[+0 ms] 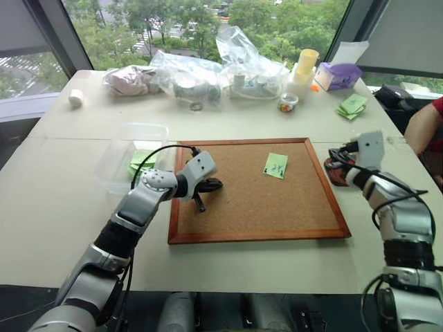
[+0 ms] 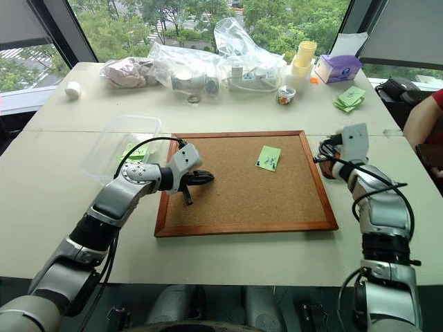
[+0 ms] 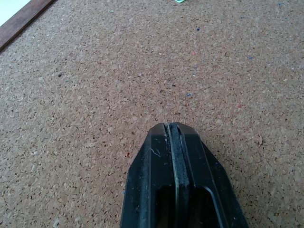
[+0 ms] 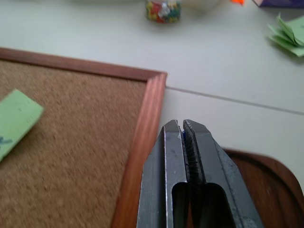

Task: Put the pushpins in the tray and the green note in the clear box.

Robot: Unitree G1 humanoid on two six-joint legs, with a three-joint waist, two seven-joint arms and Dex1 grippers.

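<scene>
Right gripper (image 4: 183,124) closed, tiny blue speck between tips, over tray (image 4: 266,175); green note (image 1: 275,165) on cork board (image 1: 242,207), toward left. Left gripper (image 1: 213,184) closed, empty.

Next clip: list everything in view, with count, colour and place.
cork board: one, wood-framed, table centre
green note: one, light green, on the board
clear box: one, transparent, left of board, green paper inside
tray: one, reddish-brown, right of board
plastic bags: several, clear, far edge
pin jar: one, multicoloured contents
green notes stack: far right
purple box: one
left claw: shut, over board
right claw: shut, over tray
</scene>
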